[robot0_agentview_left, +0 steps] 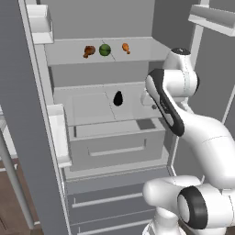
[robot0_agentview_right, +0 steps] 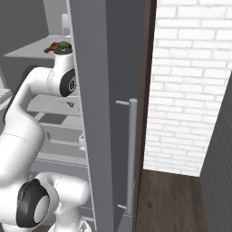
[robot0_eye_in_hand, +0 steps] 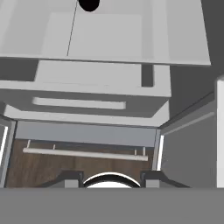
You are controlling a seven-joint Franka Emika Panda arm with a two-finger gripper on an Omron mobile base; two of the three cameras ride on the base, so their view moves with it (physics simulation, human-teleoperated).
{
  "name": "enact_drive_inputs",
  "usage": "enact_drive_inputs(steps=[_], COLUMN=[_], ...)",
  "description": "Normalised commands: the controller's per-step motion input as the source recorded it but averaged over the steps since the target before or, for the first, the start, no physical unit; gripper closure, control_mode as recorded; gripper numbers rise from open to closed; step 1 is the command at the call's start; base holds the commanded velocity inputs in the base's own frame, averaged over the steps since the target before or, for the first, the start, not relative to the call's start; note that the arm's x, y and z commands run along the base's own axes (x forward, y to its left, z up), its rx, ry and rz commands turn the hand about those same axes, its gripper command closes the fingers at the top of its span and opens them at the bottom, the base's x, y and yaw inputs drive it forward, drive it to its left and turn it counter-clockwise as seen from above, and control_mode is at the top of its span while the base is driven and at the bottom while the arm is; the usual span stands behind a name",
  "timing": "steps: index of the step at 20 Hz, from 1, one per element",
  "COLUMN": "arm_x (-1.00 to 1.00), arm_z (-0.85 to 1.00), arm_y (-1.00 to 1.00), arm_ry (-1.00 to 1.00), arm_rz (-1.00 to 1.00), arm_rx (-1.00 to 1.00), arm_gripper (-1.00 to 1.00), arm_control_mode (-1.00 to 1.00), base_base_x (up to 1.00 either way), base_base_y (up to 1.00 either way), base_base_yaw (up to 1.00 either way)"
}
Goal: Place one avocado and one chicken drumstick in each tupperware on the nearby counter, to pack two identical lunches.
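Grey fridge shelves fill the left base view: on the upper shelf (robot0_agentview_left: 137,55), around the middle of its depth, lie the dark drumstick (robot0_agentview_left: 88,51), the green avocado (robot0_agentview_left: 105,50) and the orange drumstick (robot0_agentview_left: 125,47) in a row — the black avocado (robot0_agentview_left: 118,98) lies alone mid-shelf below. From the right base view, the green avocado (robot0_agentview_right: 64,45) and dark drumstick (robot0_agentview_right: 51,47) peek past the fridge door (robot0_agentview_right: 97,113). From the hand view, the black avocado (robot0_eye_in_hand: 89,4) sits at the top edge; the hand (robot0_eye_in_hand: 112,177) holds nothing — how far apart its fingers stand I cannot tell.
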Motion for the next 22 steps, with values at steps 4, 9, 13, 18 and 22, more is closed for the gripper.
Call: enact_drive_inputs(steps=[4, 9, 13, 18, 22], arm_x=[-0.17, 0.34, 0.78, 1.00, 0.99], arm_z=[0.00, -0.14, -0.29, -0.27, -0.15], arm_y=[0.33, 0.96, 0.18, -0.04, -0.17], arm_ry=[-0.11, -0.24, -0.10, -0.02, 0.00], arm_rz=[-0.03, -0.19, -0.19, -0.23, -0.25], arm_rx=[-0.04, -0.02, 0.04, 0.01, 0.00], arm_gripper=[-1.00, -1.00, -1.00, -1.00, -1.00], arm_control_mode=[-1.00, -1.00, -1.00, -1.00, -1.00], base_base_x=[0.00, 0.00, 0.00, 0.00, 0.00], base_base_y=[0.00, 0.00, 0.00, 0.00, 0.00], base_base_yaw=[0.00, 0.00, 0.00, 0.00, 0.00])
